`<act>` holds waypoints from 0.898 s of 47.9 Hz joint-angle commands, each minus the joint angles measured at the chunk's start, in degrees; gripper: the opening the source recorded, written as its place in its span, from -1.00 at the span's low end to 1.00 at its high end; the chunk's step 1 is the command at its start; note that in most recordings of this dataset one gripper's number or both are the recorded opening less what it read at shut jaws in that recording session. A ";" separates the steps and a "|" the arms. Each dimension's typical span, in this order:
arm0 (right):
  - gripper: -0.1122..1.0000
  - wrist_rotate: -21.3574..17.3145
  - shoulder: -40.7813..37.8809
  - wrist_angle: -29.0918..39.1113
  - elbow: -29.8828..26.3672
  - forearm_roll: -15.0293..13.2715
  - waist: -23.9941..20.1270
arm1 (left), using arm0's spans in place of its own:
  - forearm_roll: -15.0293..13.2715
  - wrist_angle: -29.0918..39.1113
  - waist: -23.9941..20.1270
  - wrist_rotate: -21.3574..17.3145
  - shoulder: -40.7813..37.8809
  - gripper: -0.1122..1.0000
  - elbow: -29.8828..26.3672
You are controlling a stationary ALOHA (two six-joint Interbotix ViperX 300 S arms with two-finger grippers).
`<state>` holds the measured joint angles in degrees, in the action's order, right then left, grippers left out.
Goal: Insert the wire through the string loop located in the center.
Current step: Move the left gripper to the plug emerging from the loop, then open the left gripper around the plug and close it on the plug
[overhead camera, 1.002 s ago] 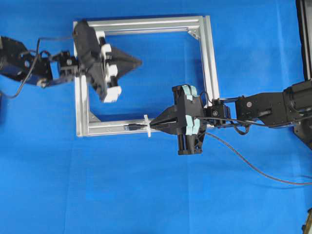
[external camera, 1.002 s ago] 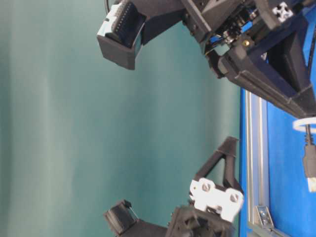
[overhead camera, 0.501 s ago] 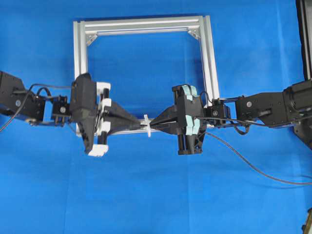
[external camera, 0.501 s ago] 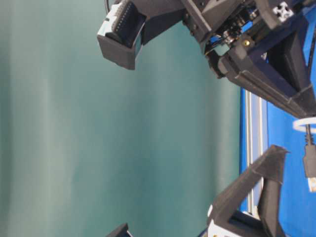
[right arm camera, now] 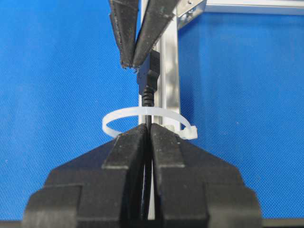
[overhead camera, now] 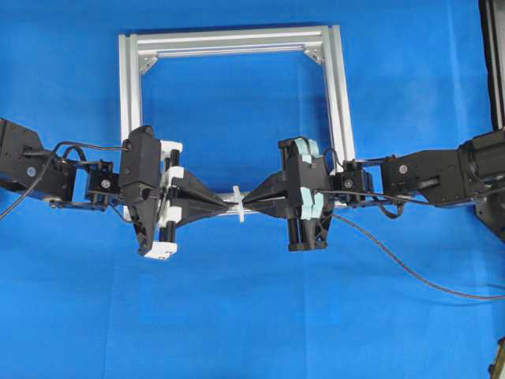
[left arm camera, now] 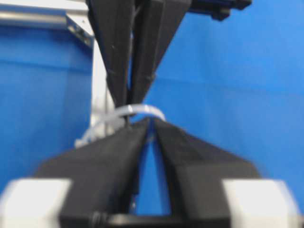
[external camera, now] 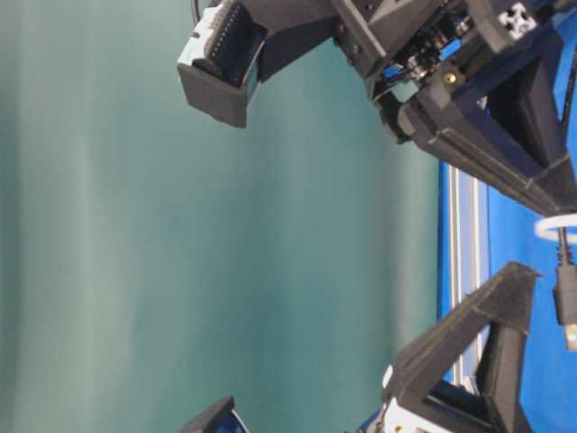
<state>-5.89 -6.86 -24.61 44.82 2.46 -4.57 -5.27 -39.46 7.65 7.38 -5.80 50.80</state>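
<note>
Pinching wire [right arm camera: 147,124] thru string loop [right arm camera: 147,121]: right claw [right arm camera: 148,135]; left claw [right arm camera: 134,61] slightly parted, holding nothing.

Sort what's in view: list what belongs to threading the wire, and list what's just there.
In the job:
- wire, its plug already past the loop
- string loop on the frame's near bar
- right hand, shut on the wire
- left hand, tips by the plug, slightly apart

Just there:
- silver frame
- blue table cover
</note>
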 commanded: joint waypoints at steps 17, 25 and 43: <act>-0.84 0.18 0.70 -0.35 -0.79 -0.18 0.09 | 0.09 1.23 0.00 -0.09 0.70 0.82 -1.49; -0.84 0.18 0.70 -0.35 -0.79 -0.26 0.09 | 0.09 1.32 -0.09 -0.09 0.70 0.82 -1.49; -0.84 0.26 0.70 -0.26 -0.70 -0.26 0.09 | 0.09 2.11 -0.44 0.00 -2.46 0.82 -1.67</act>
<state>-5.63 -6.86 -24.70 44.82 2.29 -4.57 -5.36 -37.09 7.38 7.38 -8.44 50.10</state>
